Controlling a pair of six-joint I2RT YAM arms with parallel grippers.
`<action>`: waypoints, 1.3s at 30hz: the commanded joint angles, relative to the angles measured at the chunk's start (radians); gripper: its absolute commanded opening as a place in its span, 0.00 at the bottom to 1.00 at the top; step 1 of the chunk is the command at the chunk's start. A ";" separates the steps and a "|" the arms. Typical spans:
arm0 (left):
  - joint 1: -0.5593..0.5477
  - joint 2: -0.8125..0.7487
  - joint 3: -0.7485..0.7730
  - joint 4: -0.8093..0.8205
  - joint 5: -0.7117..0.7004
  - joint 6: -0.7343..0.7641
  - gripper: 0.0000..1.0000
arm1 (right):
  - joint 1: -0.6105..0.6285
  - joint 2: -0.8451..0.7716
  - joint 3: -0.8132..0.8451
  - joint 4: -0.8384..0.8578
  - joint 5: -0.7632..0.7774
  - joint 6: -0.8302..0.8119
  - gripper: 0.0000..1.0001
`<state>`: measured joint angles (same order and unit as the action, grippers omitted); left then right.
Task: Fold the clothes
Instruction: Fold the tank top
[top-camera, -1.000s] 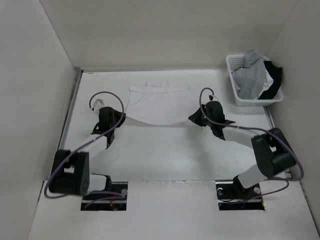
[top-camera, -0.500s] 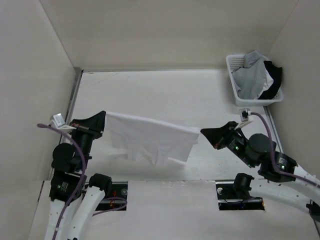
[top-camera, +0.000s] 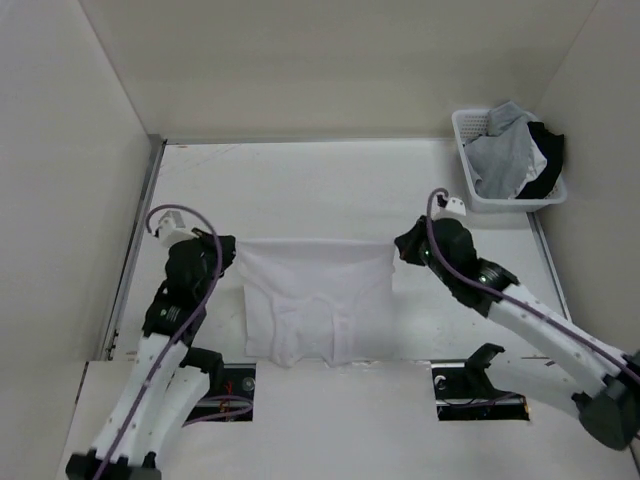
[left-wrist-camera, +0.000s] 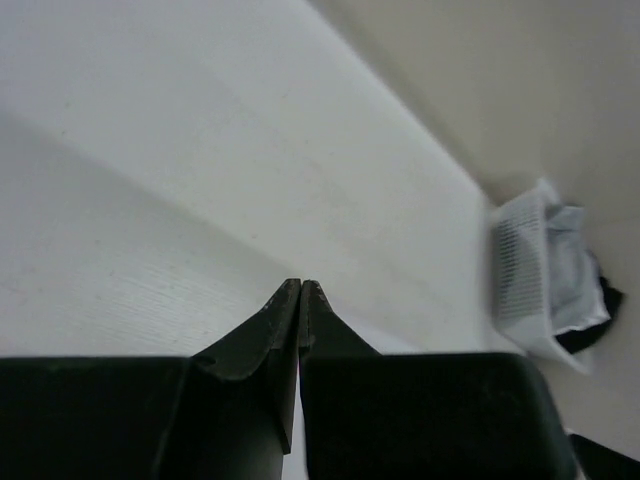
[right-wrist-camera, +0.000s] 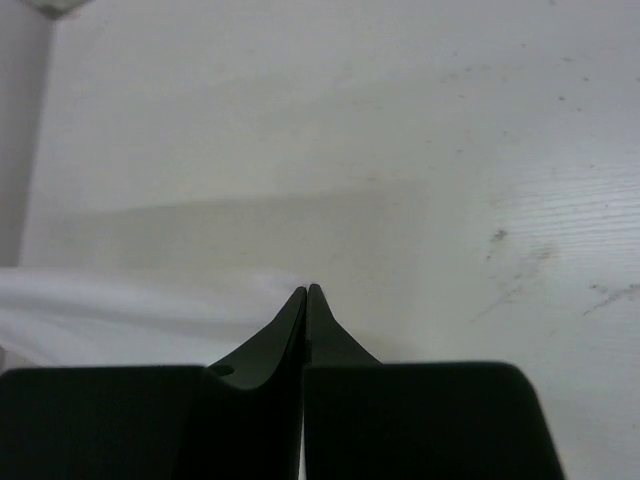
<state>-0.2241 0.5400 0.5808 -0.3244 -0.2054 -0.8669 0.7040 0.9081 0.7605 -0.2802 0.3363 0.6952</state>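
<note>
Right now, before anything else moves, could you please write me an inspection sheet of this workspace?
Surface: white table, a few small dark specks.
Job's things: white T-shirt, one edge stretched between the two grippers, the rest spread toward the near edge.
Clutter: white basket at the far right corner, holding a grey garment and a black garment.
Grippers: left gripper and right gripper both shut, each on a shirt corner.
Cables: purple cables loop along both arms.
Surroundings: beige walls on three sides; nothing else seen.
</note>
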 joint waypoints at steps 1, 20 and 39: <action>0.019 0.223 -0.053 0.310 -0.032 0.009 0.00 | -0.135 0.169 -0.012 0.284 -0.252 -0.043 0.00; 0.073 0.859 0.134 0.673 0.073 -0.049 0.00 | -0.384 0.661 0.242 0.400 -0.405 -0.057 0.01; 0.076 0.241 -0.367 0.504 0.207 -0.086 0.00 | -0.292 0.290 -0.296 0.443 -0.309 0.039 0.01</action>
<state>-0.1509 0.8375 0.2523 0.2394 -0.0200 -0.9531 0.3962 1.2160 0.5018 0.1318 0.0021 0.7082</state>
